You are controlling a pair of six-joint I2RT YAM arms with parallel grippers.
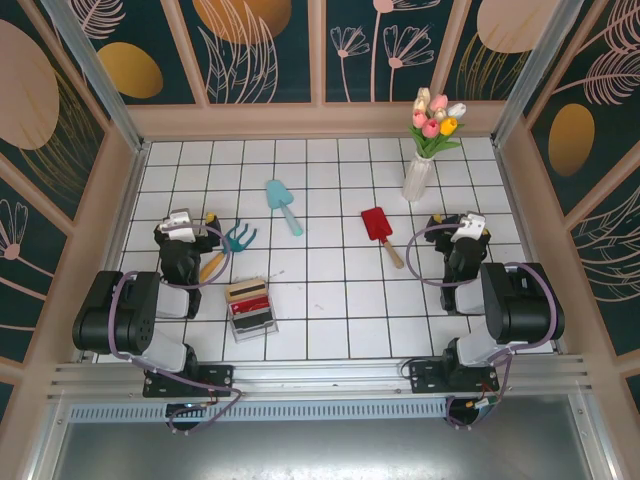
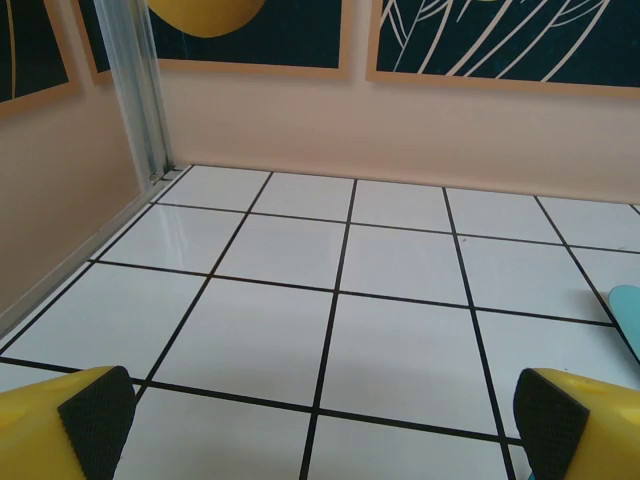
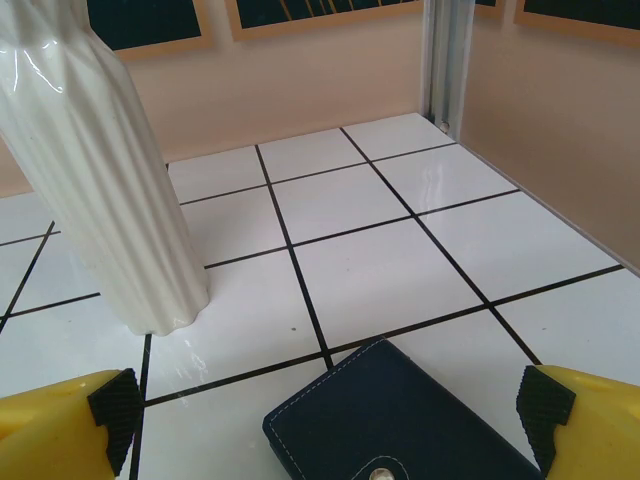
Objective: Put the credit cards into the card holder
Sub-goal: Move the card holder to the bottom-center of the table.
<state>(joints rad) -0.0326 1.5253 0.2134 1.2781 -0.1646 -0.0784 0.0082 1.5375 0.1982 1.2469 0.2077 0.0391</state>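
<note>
The credit cards, gold-tan [image 1: 245, 291], red [image 1: 250, 305] and black [image 1: 254, 320], sit together in a clear slotted rack on the tiles, just right of my left arm. The navy card holder [image 3: 400, 425] lies shut on the floor with its snap tab toward the camera, directly below and between the open fingers of my right gripper [image 3: 328, 410], which does not touch it. That right gripper [image 1: 466, 228] hovers at the table's right side. My left gripper [image 1: 180, 224] is at the left side, open [image 2: 322, 425] over bare tile, with nothing between its pads.
A white ribbed vase [image 3: 100, 180] with tulips [image 1: 433, 120] stands just left of the card holder. A red toy shovel [image 1: 380, 228] and a teal shovel [image 1: 283, 206] lie mid-table, and a blue-teal rake lies beside my left gripper. Walls enclose the tiled floor on three sides.
</note>
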